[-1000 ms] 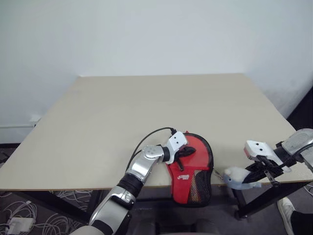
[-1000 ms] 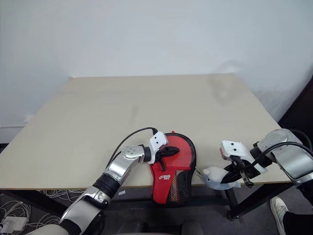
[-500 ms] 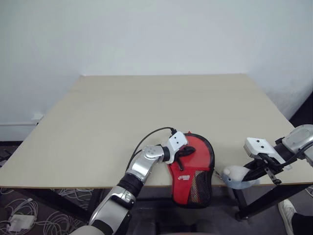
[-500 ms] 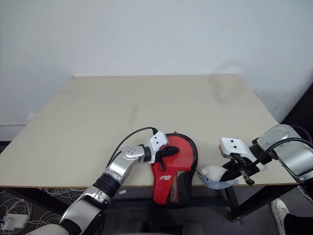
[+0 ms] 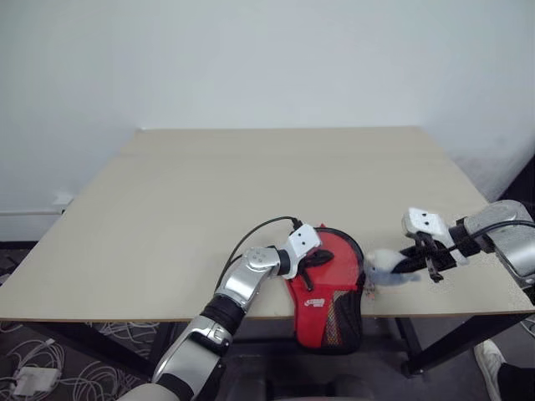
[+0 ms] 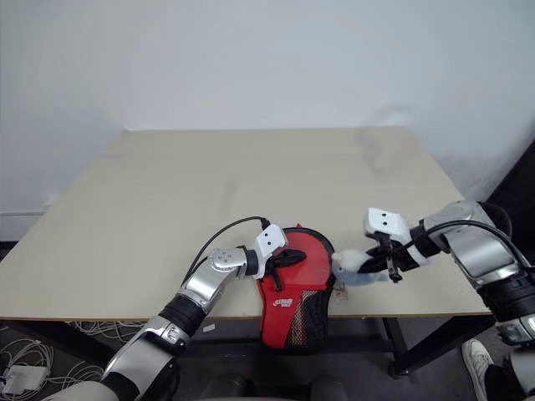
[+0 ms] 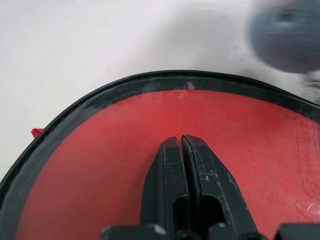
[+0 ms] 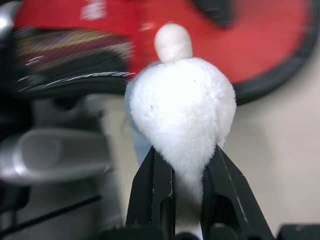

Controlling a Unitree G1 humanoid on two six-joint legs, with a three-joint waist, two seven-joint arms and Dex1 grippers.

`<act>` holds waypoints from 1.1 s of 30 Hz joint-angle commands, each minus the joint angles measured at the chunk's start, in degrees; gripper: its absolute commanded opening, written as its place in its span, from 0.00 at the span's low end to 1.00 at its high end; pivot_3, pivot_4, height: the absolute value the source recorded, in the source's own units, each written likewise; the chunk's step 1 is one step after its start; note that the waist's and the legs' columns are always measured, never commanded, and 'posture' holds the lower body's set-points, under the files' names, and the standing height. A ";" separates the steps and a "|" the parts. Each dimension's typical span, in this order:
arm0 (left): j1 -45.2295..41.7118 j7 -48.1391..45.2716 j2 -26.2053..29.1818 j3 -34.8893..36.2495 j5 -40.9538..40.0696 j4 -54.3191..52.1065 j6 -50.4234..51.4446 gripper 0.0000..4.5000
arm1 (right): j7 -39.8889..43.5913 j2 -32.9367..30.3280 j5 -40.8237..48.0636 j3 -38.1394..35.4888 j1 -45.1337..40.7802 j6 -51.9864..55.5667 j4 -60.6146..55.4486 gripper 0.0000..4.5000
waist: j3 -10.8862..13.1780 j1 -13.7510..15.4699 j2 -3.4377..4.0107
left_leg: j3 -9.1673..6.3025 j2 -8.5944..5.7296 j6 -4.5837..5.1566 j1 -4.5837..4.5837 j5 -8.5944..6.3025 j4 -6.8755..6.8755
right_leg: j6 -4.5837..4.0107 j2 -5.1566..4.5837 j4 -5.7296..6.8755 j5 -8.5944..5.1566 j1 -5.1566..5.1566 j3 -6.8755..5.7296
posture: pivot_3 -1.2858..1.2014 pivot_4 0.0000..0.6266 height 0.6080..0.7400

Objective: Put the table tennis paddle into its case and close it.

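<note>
The right tool (image 6: 368,266) is clenching a pale fluffy white wad (image 8: 181,105), its two black fingers (image 8: 152,192) pinching the wad's lower part, and it is holding it just above the table (image 5: 251,192), right beside the case's right-hand edge. The left tool (image 5: 322,257) is lying pressed down on the red face of the case (image 5: 333,288), its jaws shut on nothing, apparently pinning the pouch in place.

The case is lying at the table's near edge, its rounded end on the surface and its mesh-patched end hanging off over the front. From where I am standing, the black trim (image 7: 150,85) is running unbroken around the rounded end, so that part looks closed; whether the opening lower down is shut I cannot tell. The table tennis paddle itself is nowhere out on the table, so I am guessing it is already inside the pouch, though the fabric is hiding any proof.

The step in hand looks like the closing stage. The wad seems to hang off the case's edge, perhaps a zipper pull; if so, the next move calls for drawing it along the trim while the left tool is keeping the pouch from sliding.
</note>
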 commanded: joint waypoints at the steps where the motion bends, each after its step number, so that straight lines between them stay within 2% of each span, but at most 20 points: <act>1: 3.02 0.26 1.57 -1.49 3.33 7.09 2.13 0.00 | 1.01 -0.29 0.33 -1.58 -0.78 0.44 -1.47 0.04 | 0.00 0.00 0.01 | 0.00 0.00 0.07 -0.01 0.04 0.00 | 0.00 0.00 0.00 0.00 0.00 0.00 | 0.52 0.00 1.00; 8: 3.32 0.04 1.50 -1.55 3.61 6.87 2.20 0.00 | 9.39 -6.56 7.74 -2.98 6.69 2.68 -14.49 0.04 | 0.00 0.00 -0.01 | -0.01 0.00 -0.03 0.00 -0.02 0.00 | 0.00 0.00 0.00 0.00 0.01 0.00 | 0.52 0.00 1.00; 11: 3.46 0.12 1.48 -1.51 3.74 6.74 2.27 0.00 | 10.19 -10.81 12.48 -2.88 10.57 2.69 -19.72 0.04 | 0.00 0.00 -0.01 | -0.02 0.00 -0.12 0.01 -0.08 0.00 | 0.01 -0.01 0.00 -0.01 0.01 -0.01 | 0.52 0.00 1.00; 15: 3.37 0.21 1.55 -1.35 3.80 6.94 2.26 0.00 | 10.19 -14.42 14.35 -2.73 15.12 1.20 -23.67 0.04 | 0.01 0.00 -0.05 | -0.02 0.00 -0.15 0.01 -0.09 0.00 | 0.01 -0.05 -0.03 -0.02 0.01 -0.02 | 0.52 0.00 1.00; 21: 3.48 0.31 1.56 -1.34 3.83 6.84 2.41 0.00 | 10.10 -13.95 12.97 -3.59 17.59 1.16 -24.96 0.04 | 0.02 0.01 -0.07 | -0.01 -0.01 -0.16 0.01 -0.11 0.00 | 0.02 -0.08 -0.06 -0.03 0.01 -0.05 | 0.52 0.00 1.00; 33: 2.83 0.58 1.40 -1.17 3.93 7.67 2.17 0.00 | 10.08 -19.49 15.76 -7.10 29.73 -1.37 -34.50 0.04 | 0.03 0.05 -0.14 | -0.02 -0.03 -0.15 0.00 -0.12 0.00 | 0.03 -0.13 -0.10 -0.04 0.03 -0.09 | 0.52 0.00 1.00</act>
